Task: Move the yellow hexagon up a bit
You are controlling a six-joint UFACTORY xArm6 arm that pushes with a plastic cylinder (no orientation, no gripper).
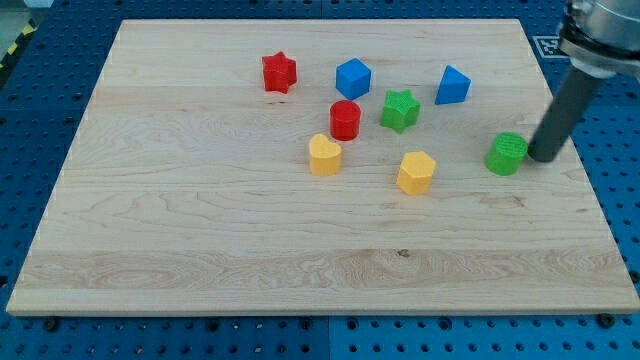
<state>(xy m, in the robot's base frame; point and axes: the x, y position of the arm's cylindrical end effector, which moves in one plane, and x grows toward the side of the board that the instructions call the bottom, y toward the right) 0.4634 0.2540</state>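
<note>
Dark rod, slightly tilted, my tip [541,157] down at the view's right.

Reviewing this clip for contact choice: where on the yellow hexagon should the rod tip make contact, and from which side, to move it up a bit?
Probably its bottom face, pushing toward the view's top. The yellow hexagon lies flat with bare board below it. My tip sits at the view's right, beside the green cylinder, so it must first circle below the hexagon.

The rod [560,110] is cut off by the view's top edge at the right, so its upper mount shows only in part. Its tip [545,158] sits just beside the green block [507,153], which is plainly a cylinder. The desk's [200,250] lower left corner is in view just above the view's bottom.
</note>
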